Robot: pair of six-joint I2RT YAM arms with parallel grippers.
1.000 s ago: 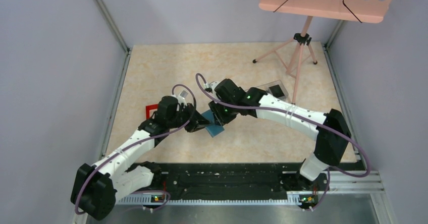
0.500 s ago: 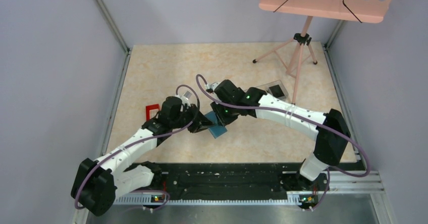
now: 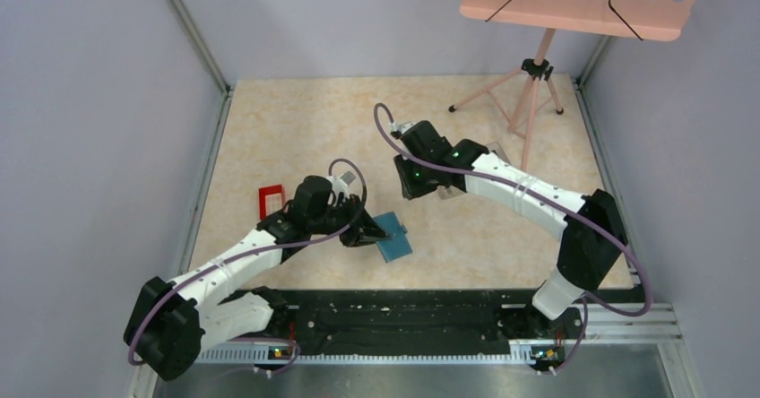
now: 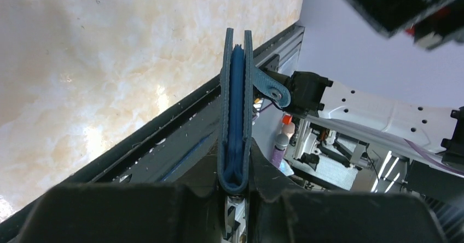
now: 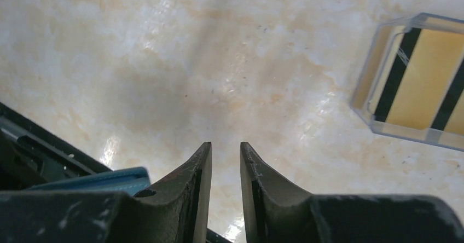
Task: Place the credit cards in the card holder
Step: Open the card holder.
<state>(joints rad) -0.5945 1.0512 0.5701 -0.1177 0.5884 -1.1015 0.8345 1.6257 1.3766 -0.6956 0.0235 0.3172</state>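
Observation:
My left gripper (image 3: 363,233) is shut on the teal-blue card holder (image 3: 393,237) and holds it by its spine near the table's front. In the left wrist view the card holder (image 4: 236,106) stands edge-on and closed between my fingers, its strap tab (image 4: 271,87) sticking out to the right. My right gripper (image 3: 414,183) is open a little and empty (image 5: 225,147), above bare table, apart from the holder (image 5: 93,178). A gold credit card with dark stripes (image 5: 424,90) lies inside a clear plastic box (image 5: 367,84) to its right.
A small red object (image 3: 270,201) lies on the table to the left of my left arm. A pink music stand (image 3: 535,84) stands at the back right. The black rail (image 3: 403,313) runs along the front edge.
My right gripper has pulled back from the card holder, rearward and slightly to the right towards the clear box. My left gripper has carried the holder slightly right and nearer the front.

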